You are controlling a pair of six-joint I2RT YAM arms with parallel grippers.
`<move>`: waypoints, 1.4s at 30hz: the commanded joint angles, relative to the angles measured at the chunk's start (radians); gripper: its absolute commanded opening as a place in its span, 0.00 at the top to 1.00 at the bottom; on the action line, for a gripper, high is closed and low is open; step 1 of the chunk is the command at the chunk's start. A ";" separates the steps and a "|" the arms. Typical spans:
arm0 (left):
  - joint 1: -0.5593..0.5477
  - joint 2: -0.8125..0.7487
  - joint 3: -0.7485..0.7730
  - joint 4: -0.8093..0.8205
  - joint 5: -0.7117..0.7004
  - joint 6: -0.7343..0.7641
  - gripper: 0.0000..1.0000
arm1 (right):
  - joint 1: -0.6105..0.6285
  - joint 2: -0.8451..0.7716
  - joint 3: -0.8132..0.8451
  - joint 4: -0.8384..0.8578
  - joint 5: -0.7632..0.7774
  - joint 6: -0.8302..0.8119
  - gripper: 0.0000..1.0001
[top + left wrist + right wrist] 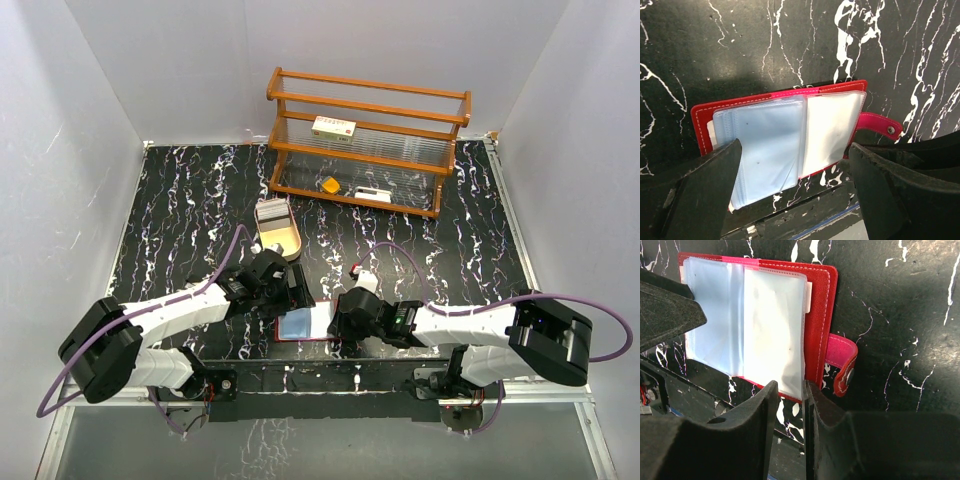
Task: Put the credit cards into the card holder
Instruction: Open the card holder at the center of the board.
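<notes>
At the near edge of the surface (200,200), between my two arms: one card holder (765,140), red, lying open, clear pockets up, snap strap toward the right edge. Left gripper (795,150): wide, empty, one finger on each side of the pockets, above them. Right gripper (791,387): narrow, set at the holder's near edge by the white pocket leaf; I cannot tell whether it pinches that leaf or only rests there. Credit cards (271,212): in the tan tray (290,242), nearer the middle, apart from the holder. Hazards, as I judge them: the leaf may slip free and the pockets flop shut, and any push could slide the holder off the near edge.
</notes>
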 commanded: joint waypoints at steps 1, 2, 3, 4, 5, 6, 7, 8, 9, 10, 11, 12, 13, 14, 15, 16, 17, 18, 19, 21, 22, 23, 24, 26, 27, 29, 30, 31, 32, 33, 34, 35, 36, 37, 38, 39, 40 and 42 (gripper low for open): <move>0.006 -0.004 -0.018 0.045 0.046 0.003 0.14 | 0.004 0.012 -0.012 0.043 0.015 0.007 0.76; 0.005 -0.005 -0.021 0.055 0.059 -0.002 0.14 | 0.004 0.012 -0.012 0.045 0.016 0.006 0.76; 0.004 -0.006 -0.025 0.064 0.066 -0.007 0.14 | 0.004 0.012 -0.014 0.045 0.015 0.007 0.76; 0.006 -0.011 -0.029 0.073 0.074 -0.013 0.14 | 0.004 0.012 -0.014 0.047 0.015 0.007 0.76; 0.005 -0.017 -0.035 0.083 0.081 -0.018 0.14 | 0.004 0.012 -0.016 0.050 0.015 0.007 0.76; 0.005 -0.022 -0.040 0.095 0.087 -0.025 0.14 | 0.004 0.012 -0.017 0.051 0.015 0.007 0.76; 0.006 -0.027 -0.049 0.105 0.091 -0.032 0.14 | 0.004 0.014 -0.018 0.052 0.016 0.006 0.76; 0.005 -0.030 -0.056 0.112 0.092 -0.037 0.14 | 0.004 0.014 -0.018 0.054 0.015 0.006 0.75; 0.005 -0.032 -0.060 0.114 0.092 -0.041 0.14 | 0.004 0.016 -0.018 0.054 0.014 0.006 0.76; 0.005 -0.033 -0.064 0.117 0.092 -0.042 0.14 | 0.004 0.016 -0.018 0.054 0.013 0.005 0.76; 0.005 -0.035 -0.070 0.122 0.093 -0.046 0.14 | 0.004 0.017 -0.017 0.054 0.013 0.004 0.76; 0.006 -0.037 -0.078 0.132 0.096 -0.049 0.14 | 0.004 0.015 -0.017 0.054 0.013 0.003 0.76; 0.004 -0.038 -0.085 0.142 0.102 -0.055 0.14 | 0.004 0.014 -0.017 0.053 0.014 0.003 0.76; 0.004 -0.039 -0.091 0.155 0.108 -0.059 0.14 | 0.004 0.013 -0.018 0.054 0.014 0.001 0.76; 0.005 -0.039 -0.098 0.168 0.116 -0.065 0.15 | 0.004 0.011 -0.019 0.054 0.016 0.001 0.76; 0.007 -0.041 -0.104 0.182 0.122 -0.072 0.14 | 0.004 0.010 -0.020 0.053 0.016 0.001 0.76; 0.005 -0.042 -0.107 0.196 0.130 -0.079 0.14 | 0.004 0.009 -0.021 0.053 0.017 0.001 0.76; 0.005 -0.041 -0.111 0.209 0.136 -0.088 0.14 | 0.004 0.009 -0.023 0.053 0.018 0.001 0.76; 0.005 -0.042 -0.114 0.225 0.145 -0.095 0.14 | 0.004 0.009 -0.024 0.053 0.018 0.002 0.76; 0.005 -0.040 -0.116 0.247 0.156 -0.106 0.14 | 0.004 0.009 -0.026 0.056 0.018 0.003 0.76; 0.005 -0.041 -0.118 0.256 0.161 -0.110 0.14 | 0.003 0.009 -0.027 0.058 0.017 0.003 0.76; 0.005 -0.040 -0.121 0.264 0.165 -0.116 0.14 | 0.003 0.009 -0.029 0.059 0.016 0.003 0.76; 0.004 -0.041 -0.124 0.275 0.171 -0.122 0.14 | 0.004 0.009 -0.029 0.060 0.016 0.003 0.76; 0.005 -0.044 -0.131 0.295 0.180 -0.135 0.14 | 0.004 0.008 -0.028 0.059 0.015 0.002 0.76; 0.005 -0.046 -0.135 0.304 0.182 -0.140 0.14 | 0.004 0.006 -0.026 0.056 0.014 0.001 0.76; 0.005 -0.047 -0.140 0.315 0.184 -0.146 0.14 | 0.004 -0.002 -0.020 0.046 0.014 0.003 0.76; 0.005 -0.047 -0.142 0.318 0.184 -0.147 0.14 | 0.004 -0.012 -0.010 0.039 0.013 0.003 0.76; 0.005 -0.046 -0.143 0.319 0.184 -0.148 0.14 | 0.003 -0.019 -0.001 0.028 0.012 0.001 0.76; 0.006 -0.047 -0.143 0.320 0.183 -0.149 0.14 | 0.004 -0.030 0.010 0.013 0.014 0.001 0.76; 0.005 -0.045 -0.144 0.322 0.182 -0.150 0.14 | 0.004 -0.040 0.023 -0.006 0.019 0.001 0.76; 0.005 -0.044 -0.145 0.324 0.183 -0.151 0.15 | 0.004 -0.049 0.036 -0.027 0.024 0.001 0.75; 0.005 -0.043 -0.145 0.326 0.182 -0.152 0.14 | 0.004 -0.061 0.048 -0.045 0.027 0.000 0.75; 0.004 -0.042 -0.146 0.329 0.182 -0.153 0.14 | 0.004 -0.071 0.058 -0.058 0.028 -0.001 0.75; 0.006 -0.041 -0.148 0.333 0.183 -0.155 0.14 | 0.004 -0.084 0.066 -0.065 0.027 -0.003 0.75; 0.005 -0.039 -0.148 0.336 0.184 -0.154 0.14 | 0.004 -0.094 0.071 -0.067 0.024 -0.003 0.74; 0.004 -0.036 -0.149 0.337 0.185 -0.154 0.14 | 0.004 -0.105 0.075 -0.069 0.021 -0.003 0.74; 0.004 -0.030 -0.148 0.338 0.185 -0.154 0.14 | 0.003 -0.113 0.080 -0.070 0.019 -0.003 0.74; 0.004 -0.026 -0.148 0.340 0.185 -0.155 0.14 | 0.005 -0.121 0.090 -0.072 0.015 0.002 0.73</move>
